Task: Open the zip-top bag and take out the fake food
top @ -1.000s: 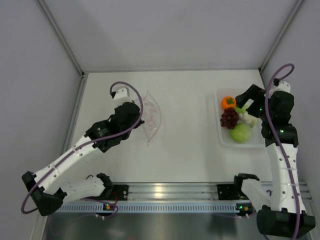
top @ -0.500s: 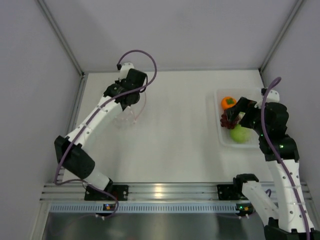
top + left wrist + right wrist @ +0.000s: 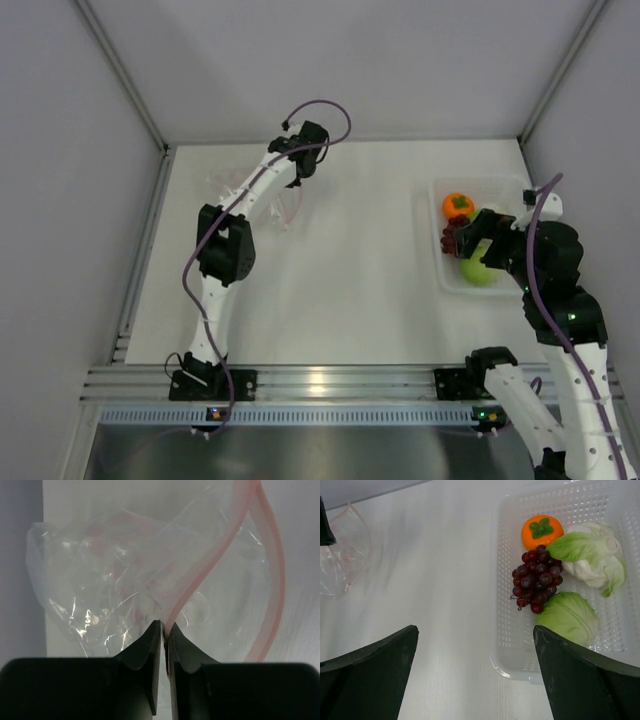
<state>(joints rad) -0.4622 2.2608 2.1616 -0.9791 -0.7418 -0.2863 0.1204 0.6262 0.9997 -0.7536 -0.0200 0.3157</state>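
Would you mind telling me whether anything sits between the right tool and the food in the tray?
Nothing visible does. The right tool is open, with the food lying uncovered in the tray just ahead of it. The bag is far off to the side, pinched in the left tool.

From above, the right claw (image 3: 468,243) covers the leafy vegetable (image 3: 592,555) and part of the tray (image 3: 440,275).

No text can be read; pink marks on the zip-top bag (image 3: 125,580) are too blurred.
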